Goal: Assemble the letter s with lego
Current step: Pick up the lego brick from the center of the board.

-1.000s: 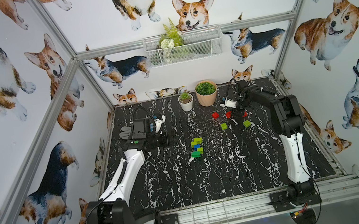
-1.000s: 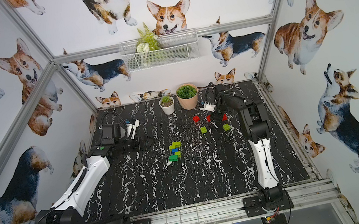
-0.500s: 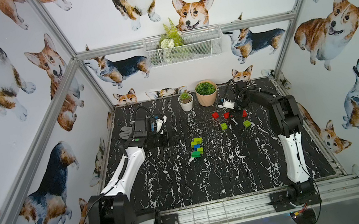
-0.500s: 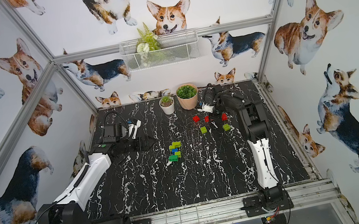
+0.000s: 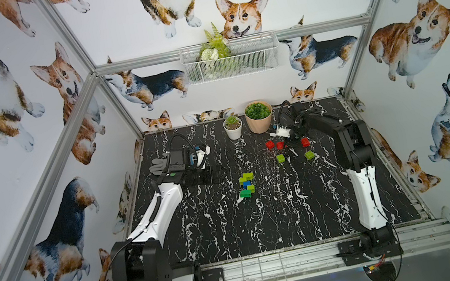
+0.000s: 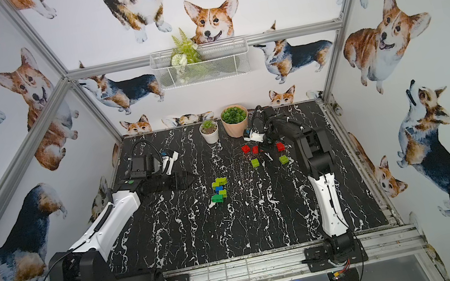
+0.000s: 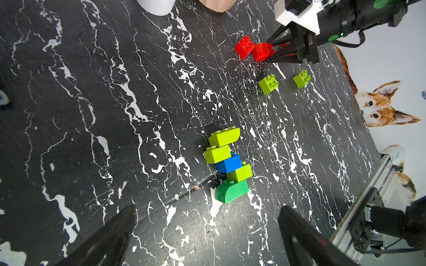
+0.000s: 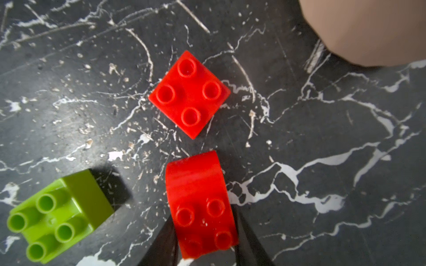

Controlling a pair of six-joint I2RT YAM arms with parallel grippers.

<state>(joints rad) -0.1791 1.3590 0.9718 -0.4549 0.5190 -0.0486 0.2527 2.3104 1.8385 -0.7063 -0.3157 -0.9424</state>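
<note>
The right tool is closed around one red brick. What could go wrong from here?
The right tool holds the curved red brick only at its studded end, so the brick might twist or slip when lifted. The square red brick lies close beside it, and the peach pot stands near; a swing could knock either.

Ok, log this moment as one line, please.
right gripper: shut on curved red brick | left gripper: open, empty | green-blue stack: mid-table, no gripper on it | loose: square red brick, lime brick
</note>
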